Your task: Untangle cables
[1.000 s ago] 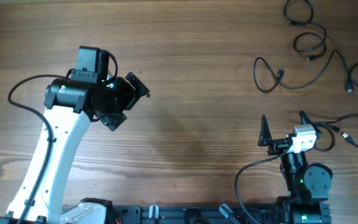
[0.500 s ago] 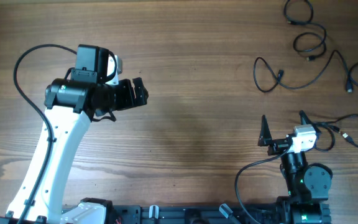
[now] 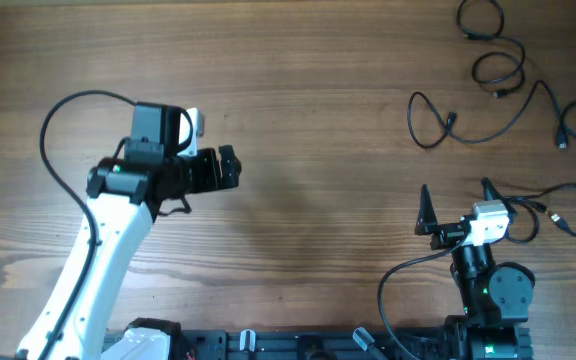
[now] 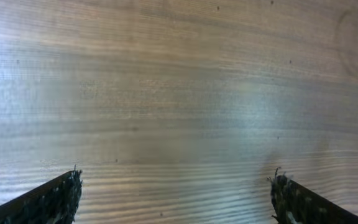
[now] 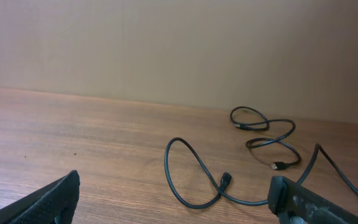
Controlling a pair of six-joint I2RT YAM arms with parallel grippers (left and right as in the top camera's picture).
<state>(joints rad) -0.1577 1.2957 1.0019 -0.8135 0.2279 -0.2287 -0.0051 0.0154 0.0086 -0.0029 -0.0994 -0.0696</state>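
Several thin black cables lie at the table's right side in the overhead view: a looped one (image 3: 521, 55) at the top, a wavy one (image 3: 540, 85) below it, and one (image 3: 556, 217) by the right edge. My right gripper (image 3: 455, 190) stands open just below them, holding nothing. In the right wrist view my right gripper (image 5: 173, 199) faces a cable loop with a small plug (image 5: 225, 180), and a second coiled cable (image 5: 269, 121) lies farther off. My left gripper (image 3: 226, 168) hovers open over bare wood at the left, far from the cables. The left wrist view shows my left gripper (image 4: 176, 199) with only wood between its fingers.
A thick black wire arcs from the left arm (image 3: 53, 130), and another curls beside the right arm's base (image 3: 383, 290). A pale wall (image 5: 179, 43) rises behind the table's far edge in the right wrist view. A dark rail (image 3: 268, 345) runs along the front edge.
The left arm has swung and its wrist has rolled, so the gripper now points right and sits slightly lower. The right arm and the cables have not moved.
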